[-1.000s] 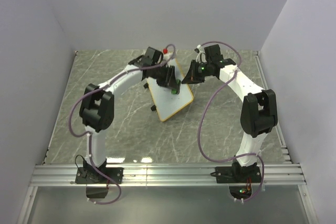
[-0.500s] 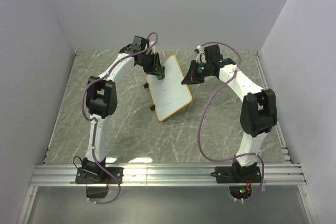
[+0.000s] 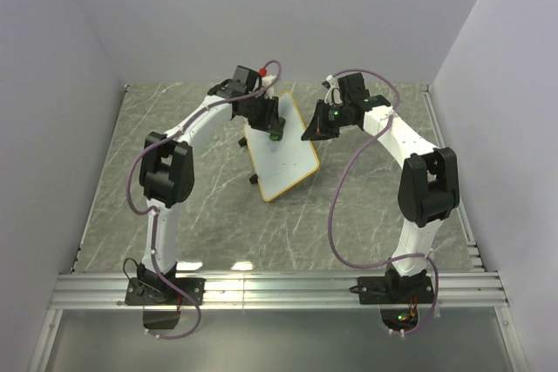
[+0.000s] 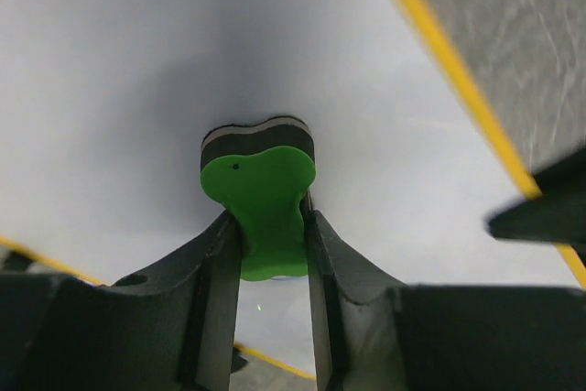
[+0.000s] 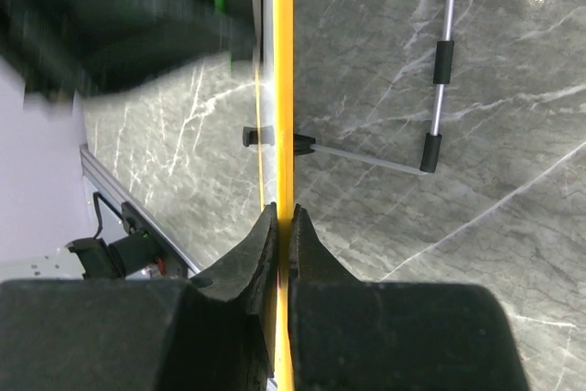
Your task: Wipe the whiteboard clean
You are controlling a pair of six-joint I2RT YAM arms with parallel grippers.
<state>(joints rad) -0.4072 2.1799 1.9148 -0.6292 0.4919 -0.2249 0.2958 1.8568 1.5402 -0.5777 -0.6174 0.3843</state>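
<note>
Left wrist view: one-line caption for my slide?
Left pincer grips a green eraser against the whiteboard.

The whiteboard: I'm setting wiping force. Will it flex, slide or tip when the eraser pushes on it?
The whiteboard is probably stiff: its frame runs straight in the right wrist view. It looks thin, so likely light and apt to slide, but the right end effector shut on its frame should steady it against the green eraser in the left end effector.

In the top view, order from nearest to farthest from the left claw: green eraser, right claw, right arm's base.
1. The green eraser, held inside the left claw.
2. The right claw, on the whiteboard's right edge.
3. The right arm's base, bottom right.
</note>
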